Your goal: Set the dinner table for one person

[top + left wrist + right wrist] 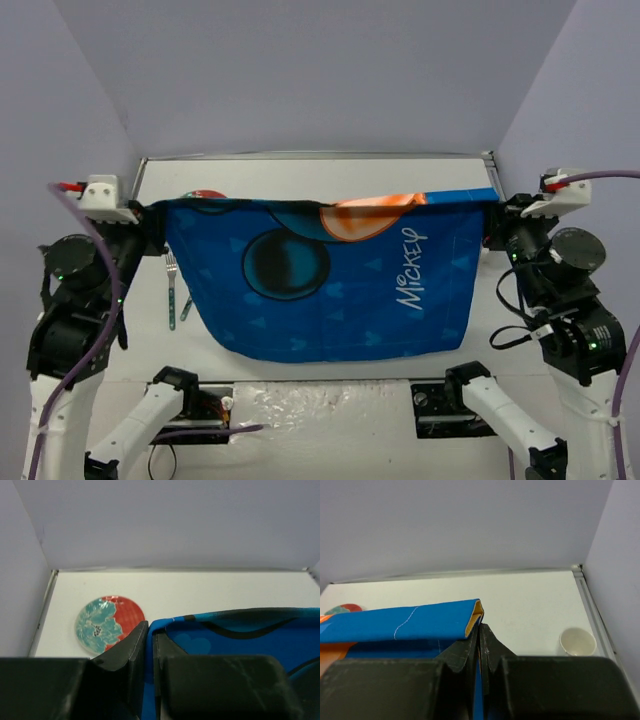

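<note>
Hanging placemat (pixel 330 290): soft cloth, matt print, fine white stitch line near fold, yellow-orange underside. Top of dinner table (pixel 200 592): smooth, matt white, thin bright metal edge. Flowered plate (pixel 107 625): glazed, glossy. White cup (pixel 577 641): smooth, slight sheen. Slim fork (pixel 171 290): shiny metal tines, teal handle. Both left gripper (pixel 150 630) and right gripper (pixel 481 632): black, hard plastic look, matt, faintly scuffed.

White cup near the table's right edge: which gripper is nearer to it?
Right. The right gripper, shut on a corner of the placemat, has the cup just beyond, to its right. The left gripper holds the opposite corner, by the floral plate.
</note>
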Motion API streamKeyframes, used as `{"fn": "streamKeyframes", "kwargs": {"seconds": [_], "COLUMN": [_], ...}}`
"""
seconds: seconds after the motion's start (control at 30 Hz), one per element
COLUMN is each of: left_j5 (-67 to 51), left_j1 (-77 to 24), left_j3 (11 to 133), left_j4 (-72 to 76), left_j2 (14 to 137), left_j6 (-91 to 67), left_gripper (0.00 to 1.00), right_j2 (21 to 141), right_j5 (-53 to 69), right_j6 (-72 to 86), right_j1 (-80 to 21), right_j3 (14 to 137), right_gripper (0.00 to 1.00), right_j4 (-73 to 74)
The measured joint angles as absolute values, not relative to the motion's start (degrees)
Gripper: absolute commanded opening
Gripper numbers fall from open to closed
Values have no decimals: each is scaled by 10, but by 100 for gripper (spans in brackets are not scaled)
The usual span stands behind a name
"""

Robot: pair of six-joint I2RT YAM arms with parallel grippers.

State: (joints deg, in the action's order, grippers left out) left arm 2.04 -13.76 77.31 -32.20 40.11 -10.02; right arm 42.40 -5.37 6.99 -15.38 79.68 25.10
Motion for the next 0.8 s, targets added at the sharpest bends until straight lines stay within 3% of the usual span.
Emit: {"fn": "streamKeyframes", "kwargs": {"seconds": [0.17,0.4,0.63,0.73,0.8], "left_j5": [16,10,1,0,-4], "left_j1": [-137,-135,-128,-126,-126], "left_j3": [710,617,678,726,754], "left_j4": [-283,-194,-175,-160,-152], "left_j2": [504,735,968,1015,1030], "left_j6": [-100,-101,-109,-111,-118], "left_gripper": [10,12,8,19,31], "right_j2": [489,705,858,922,966], "right_j5": [-114,-146,-161,-162,-163], "right_j6": [99,153,186,189,186], "right_j1": [-151,-135,-110,-101,-97], "right_j3": [731,602,582,608,639], "right_gripper": [0,0,1,17,39], "right_j4": [247,189,112,82,79]}}
